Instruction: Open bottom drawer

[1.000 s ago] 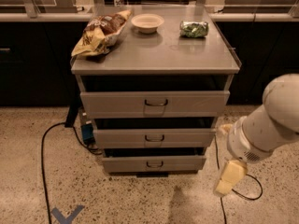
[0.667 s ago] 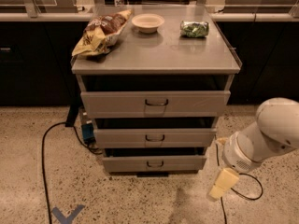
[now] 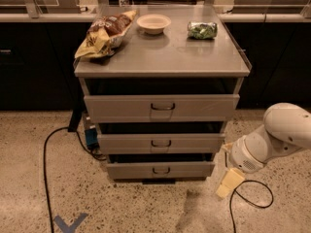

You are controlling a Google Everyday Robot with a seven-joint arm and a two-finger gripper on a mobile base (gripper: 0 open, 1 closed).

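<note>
Hand (image 3: 229, 182) low beside the cabinet (image 3: 194, 57), gripper open
Approach step, I judge: the bottom drawer (image 3: 194, 170) sits lowest, just left of it; next, reach its loop handle (image 3: 161, 170) and pull

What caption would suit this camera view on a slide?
The gripper hangs near the floor beside the bottom drawer, apart from its handle.
</note>
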